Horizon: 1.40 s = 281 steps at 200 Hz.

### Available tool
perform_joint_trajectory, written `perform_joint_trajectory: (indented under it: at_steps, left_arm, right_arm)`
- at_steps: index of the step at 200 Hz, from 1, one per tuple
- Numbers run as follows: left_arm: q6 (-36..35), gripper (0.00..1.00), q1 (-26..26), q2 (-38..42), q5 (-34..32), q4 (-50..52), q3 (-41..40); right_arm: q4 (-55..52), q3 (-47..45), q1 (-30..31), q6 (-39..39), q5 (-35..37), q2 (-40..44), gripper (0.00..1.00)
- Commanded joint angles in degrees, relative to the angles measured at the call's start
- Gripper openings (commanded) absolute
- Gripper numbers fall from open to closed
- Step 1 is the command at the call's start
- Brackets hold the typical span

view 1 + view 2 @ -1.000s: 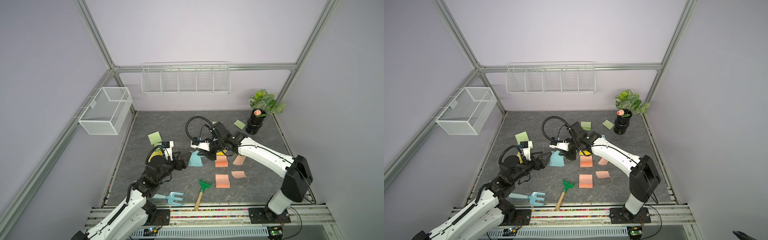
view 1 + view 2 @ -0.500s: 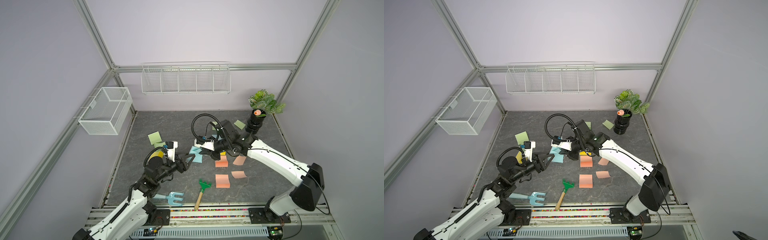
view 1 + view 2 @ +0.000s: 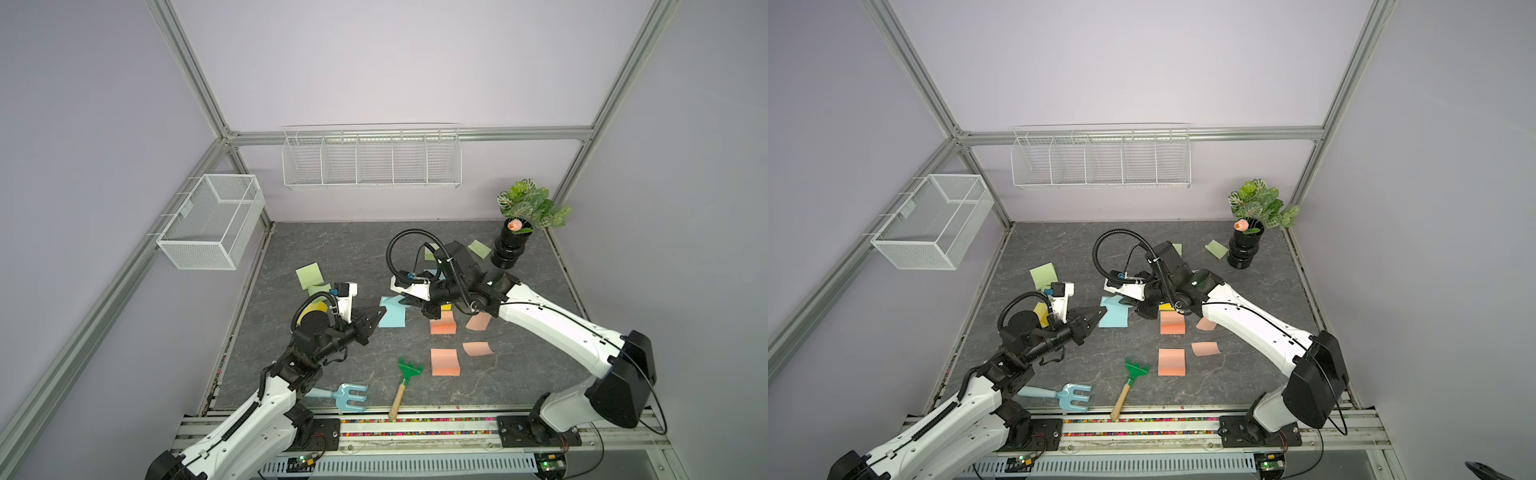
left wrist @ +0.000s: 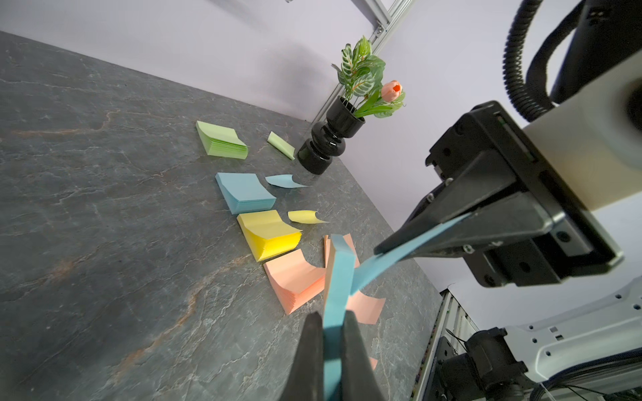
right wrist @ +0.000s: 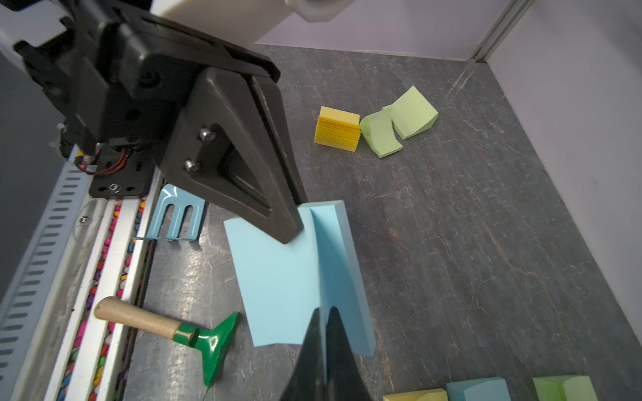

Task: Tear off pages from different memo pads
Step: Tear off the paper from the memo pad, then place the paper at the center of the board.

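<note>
We see the left gripper (image 4: 331, 314) clenched on the edge of a blue memo pad (image 4: 338, 270), the block pinched between its two dark fingers. The right gripper (image 4: 378, 250) is clamped tight on a single blue page (image 4: 410, 243) that stretches from the pad's top face to its tips. The pad sits between the two grippers, over the left-centre of the dark tabletop (image 3: 332, 249), near a salmon pad (image 3: 442, 326). In both top views it reads only as a flat pale square, and we can barely separate the peeled sheet from it. The left wrist view lays out a row of other memo pads (image 4: 269, 234) with loose curled pages (image 4: 304, 216) beside them, running toward a black vase (image 4: 326, 145); the right arm covers much of that row from above. The right wrist view gives us the pad's broad face, a yellow pad (image 5: 338, 128) and two bent green pads (image 5: 380, 137) beyond it, and a green rake (image 5: 208, 342). The left arm reaches in from the near rail with its gripper roughly level. The right arm stretches across from the near right corner, its wrist bent, so the fingers meet almost tip to tip.
</note>
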<state>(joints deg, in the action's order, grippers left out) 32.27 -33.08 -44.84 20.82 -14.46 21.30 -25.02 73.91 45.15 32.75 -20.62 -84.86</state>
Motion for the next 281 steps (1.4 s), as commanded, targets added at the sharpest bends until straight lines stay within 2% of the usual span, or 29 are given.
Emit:
perform_joint_trajectory:
  at_steps: [1,19,65,86,109,120,143,173,197,225,248,262,271,281]
  left_arm:
    - [-0.26,0.0,0.12,-0.34,-7.65,6.13,2.64]
    - [-0.13,0.0,0.12,-0.45,-13.1,10.45,3.81]
    - [1.07,0.0,0.12,1.31,-20.78,16.15,4.7]
    - [1.95,0.0,0.12,4.1,-27.69,20.92,5.26]
    - [2.9,0.0,0.12,7.74,-33.1,24.93,5.17]
    - [3.72,0.0,0.12,9.6,-35.18,25.91,4.58]
    - [4.38,0.0,0.12,13.98,-35.59,25.17,2.88]
    - [4.64,0.0,0.12,17.88,-36.37,24.48,1.17]
    - [4.64,0.0,0.12,17.68,-35.39,23.7,1.03]
    - [4.76,0.0,0.12,16.14,-34.72,23.18,1.23]
    - [4.82,0.0,0.12,15.41,-34.36,22.9,1.35]
    - [4.72,0.0,0.12,15.31,-34.29,22.71,1.2]
    - [4.74,0.0,0.12,15.14,-34.11,22.48,1.19]
    - [4.64,0.0,0.12,14.82,-34.09,22.22,1.12]
  right_arm:
    - [7.86,-2.2,-0.16,-1.82,8.89,3.86,0.07]
    - [8.23,-1.87,-0.18,-1.38,12.17,3.51,0.07]
    - [7.88,0.82,-0.54,-0.29,12.19,-0.79,0.07]
    - [6.64,3.81,-1.22,1.48,13.97,-5.0,0.06]
    - [1.99,10.27,-2.34,5.77,21.15,-14.31,0.07]
    - [-2.33,15.4,-2.59,8.02,27.18,-20.53,0.06]
    - [-13.02,28.11,-3.36,10.9,37.01,-33.85,0.06]
    - [-22.41,42.73,-3.91,11.18,43.39,-45.93,0.06]
    - [-24.4,50.39,-4.06,12.22,47.06,-52.83,0.07]
    - [-23.08,54.91,-4.63,12.86,51.62,-58.14,0.07]
    - [-22.9,57.92,-5.1,12.52,52.15,-60.79,0.07]
    - [-25.45,59.48,-5.26,11.63,47.57,-61.3,0.07]
    - [-27.66,60.17,-5.37,11.05,42.93,-61.18,0.11]
    - [-29.22,60.43,-5.49,10.71,39.22,-61.08,0.2]
